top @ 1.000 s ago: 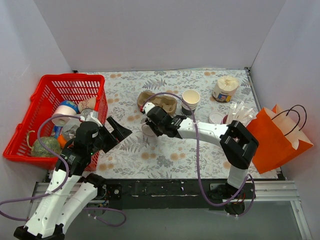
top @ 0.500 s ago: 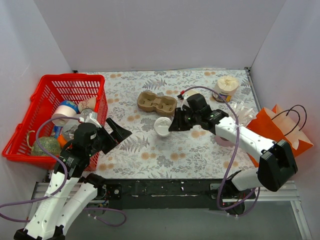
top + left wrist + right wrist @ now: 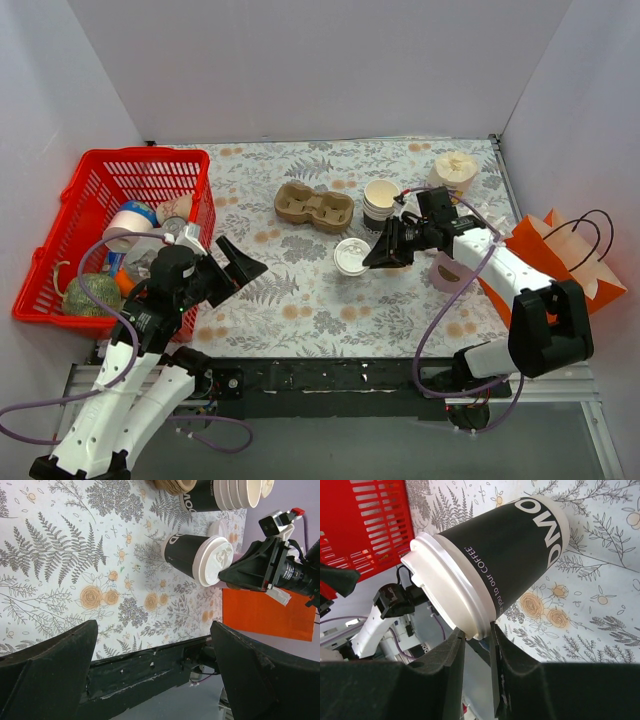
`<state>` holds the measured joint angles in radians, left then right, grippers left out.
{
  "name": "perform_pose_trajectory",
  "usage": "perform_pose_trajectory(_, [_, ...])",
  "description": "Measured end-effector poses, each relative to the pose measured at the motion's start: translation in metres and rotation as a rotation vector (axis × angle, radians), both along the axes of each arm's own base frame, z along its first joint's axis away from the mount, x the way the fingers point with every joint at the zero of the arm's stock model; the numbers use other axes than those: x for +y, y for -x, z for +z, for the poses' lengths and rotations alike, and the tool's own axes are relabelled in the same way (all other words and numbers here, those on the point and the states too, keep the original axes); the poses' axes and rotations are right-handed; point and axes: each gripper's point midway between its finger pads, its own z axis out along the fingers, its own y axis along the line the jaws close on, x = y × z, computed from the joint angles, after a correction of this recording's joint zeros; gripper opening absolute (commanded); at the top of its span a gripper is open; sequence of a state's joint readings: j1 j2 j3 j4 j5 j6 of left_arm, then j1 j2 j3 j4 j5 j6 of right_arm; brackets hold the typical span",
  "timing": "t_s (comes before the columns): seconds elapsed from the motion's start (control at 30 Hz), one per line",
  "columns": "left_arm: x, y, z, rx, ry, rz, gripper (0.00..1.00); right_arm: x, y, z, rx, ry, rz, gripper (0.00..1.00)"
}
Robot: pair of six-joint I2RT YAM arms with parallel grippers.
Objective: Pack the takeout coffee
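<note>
The red basket [image 3: 140,153] sits just left of the left pincer [image 3: 240,272], whose jaws stand spread wide with nothing between them, pointing out over the floral table [image 3: 300,310]. Farther back than the right pincer's tips, and to their left, lies the brown pulp cup tray [image 3: 313,205]. The takeout coffee [image 3: 352,257], black-sleeved with a white lid, is at those tips. The right pincer [image 3: 372,262] is clamped on the lid's rim. A stack of lidless cups [image 3: 381,200] stands close behind this pincer. To its right, a pink cup [image 3: 447,272] under the forearm stands between it and the orange bag [image 3: 545,285]. A second ago the coffee was farther left, near the tray; it has travelled right with the arm. The left pincer has not moved.
</note>
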<state>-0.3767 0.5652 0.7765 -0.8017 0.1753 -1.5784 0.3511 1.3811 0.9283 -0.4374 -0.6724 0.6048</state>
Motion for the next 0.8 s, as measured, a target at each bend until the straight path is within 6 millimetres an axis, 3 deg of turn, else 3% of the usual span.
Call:
perform_pose_trajectory(0.23, [-0.003, 0.0, 0.001, -0.009, 0.008, -0.018, 0.98, -0.004, 0.001, -0.012, 0.1, 0.007, -0.023, 0.22])
perform_pose_trajectory(0.37, [-0.003, 0.0, 0.001, -0.011, 0.004, -0.025, 0.98, 0.004, -0.001, -0.007, 0.1, 0.009, -0.021, 0.22])
perform_pose_trajectory(0.53, [-0.003, 0.001, 0.001, -0.021, -0.009, -0.037, 0.98, 0.049, 0.011, 0.024, 0.039, -0.014, 0.087, 0.21])
perform_pose_trajectory(0.67, [-0.001, 0.004, 0.005, -0.035, -0.019, -0.044, 0.98, 0.101, 0.013, 0.049, -0.001, -0.041, 0.175, 0.24])
perform_pose_trajectory(0.8, [0.002, 0.009, 0.016, -0.063, -0.023, -0.044, 0.98, 0.149, 0.006, 0.051, -0.001, -0.05, 0.222, 0.24])
